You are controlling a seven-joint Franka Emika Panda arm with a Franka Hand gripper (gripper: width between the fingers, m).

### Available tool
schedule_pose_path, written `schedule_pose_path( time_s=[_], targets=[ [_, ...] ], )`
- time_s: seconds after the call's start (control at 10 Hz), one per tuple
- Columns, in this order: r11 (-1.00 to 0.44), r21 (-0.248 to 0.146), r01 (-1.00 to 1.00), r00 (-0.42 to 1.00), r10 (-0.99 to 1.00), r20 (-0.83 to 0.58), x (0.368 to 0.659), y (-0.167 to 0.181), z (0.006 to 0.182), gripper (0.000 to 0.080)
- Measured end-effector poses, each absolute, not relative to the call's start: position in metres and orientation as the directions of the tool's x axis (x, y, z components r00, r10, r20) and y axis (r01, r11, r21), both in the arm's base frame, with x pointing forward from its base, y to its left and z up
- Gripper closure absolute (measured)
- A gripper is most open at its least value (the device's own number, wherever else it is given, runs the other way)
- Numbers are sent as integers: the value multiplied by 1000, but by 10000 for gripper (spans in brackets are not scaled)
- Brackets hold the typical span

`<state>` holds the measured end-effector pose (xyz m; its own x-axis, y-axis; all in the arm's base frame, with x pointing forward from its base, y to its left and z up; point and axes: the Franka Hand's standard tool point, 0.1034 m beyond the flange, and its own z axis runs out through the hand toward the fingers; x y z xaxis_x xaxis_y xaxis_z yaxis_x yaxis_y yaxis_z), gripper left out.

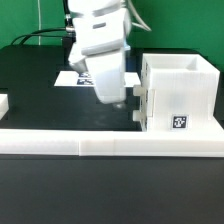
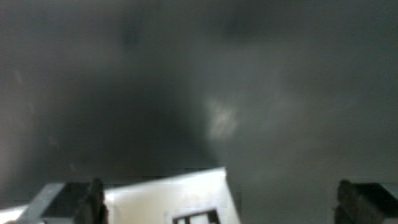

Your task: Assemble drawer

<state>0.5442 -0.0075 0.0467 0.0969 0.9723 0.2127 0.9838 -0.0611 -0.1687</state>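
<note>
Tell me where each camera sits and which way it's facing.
Exterior view: off the arm, level across the black table at the drawer casing; arm and pincer show.
Wrist view: on the wrist, looking down past both fingertips at dark table and a white corner.
Shared: pincer, table.

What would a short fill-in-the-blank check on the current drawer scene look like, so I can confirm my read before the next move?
1. The casing stands at the exterior view's ____ side.
2. The tag on the casing is black and ____.
3. The gripper hangs over the ____ table, beside the casing.
4. Along the table's near edge runs a long low white ____.

Missing words: right; white; black; rail
</note>
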Motion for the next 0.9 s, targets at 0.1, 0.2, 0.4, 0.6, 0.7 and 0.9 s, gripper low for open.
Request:
schedule_pose_path(
  time_s=[0.1,0.2,0.4,0.6,0.7,0.9],
  targets=[
    [-86,-147,985,115,973,200,547,-12,53,150],
    [-124,-98,987,141,973,186,546,-13,58,150],
    [-151,-90,984,165,970,180,533,-12,52,150],
    [-152,-87,985,166,969,181,535,-13,52,150],
    [-152,-87,985,166,969,181,535,-13,51,150],
    [-152,-88,984,166,969,181,535,-13,51,150]
  ],
)
